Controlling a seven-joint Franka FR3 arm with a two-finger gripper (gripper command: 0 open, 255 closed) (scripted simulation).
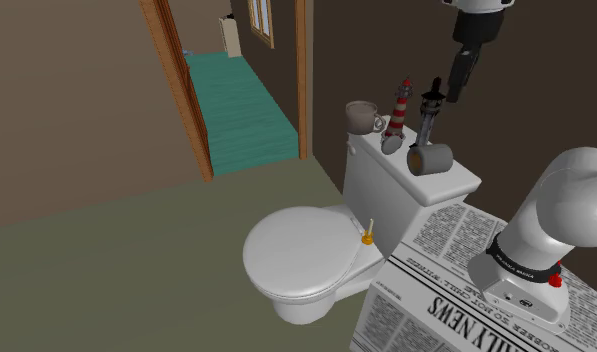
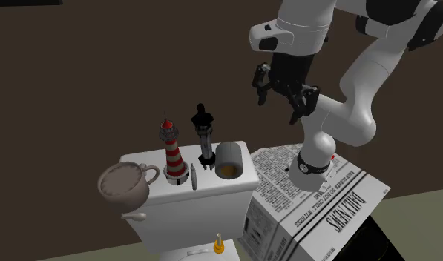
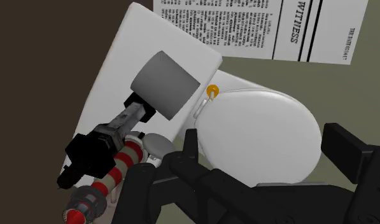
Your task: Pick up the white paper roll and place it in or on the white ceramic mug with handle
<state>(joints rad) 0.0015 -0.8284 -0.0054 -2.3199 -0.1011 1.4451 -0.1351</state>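
- Right up front in the shoulder view sits the stand (image 1: 436, 290), wrapped in newspaper print, with the white arm rising off it.
- Next out is the toilet, lid (image 1: 296, 255) down, with a little yellow-orange thing (image 1: 367, 237) by the hinge. No idea what that is tbh.
- Then comes the tank (image 1: 386, 185), where all the action is. The paper roll (image 1: 429, 159) lies on its side at the end of the tank top nearest the stand. It's drawn grey rather than white, and its hollow end faces the second exterior camera.
- Just behind the roll is a black figure on a post (image 1: 432, 105), then a red-and-white striped lighthouse (image 1: 399, 108). The mug (image 1: 363, 117) is at the far end of the tank top, upright, and looks pale greyish.
- The gripper (image 3: 265, 137) hovers well above the tank with its fingers spread wide and nothing between them. The roll isn't touched.
- So this looks like the approach step, with the grasp not yet made. The next move would be to drop down and get the fingers either side of the roll's barrel before squeezing.
- The carry to the mug has to clear the figure and the lighthouse, so a decent lift first seems smart.
- Way back there's a doorway onto a teal floor (image 1: 241, 110).
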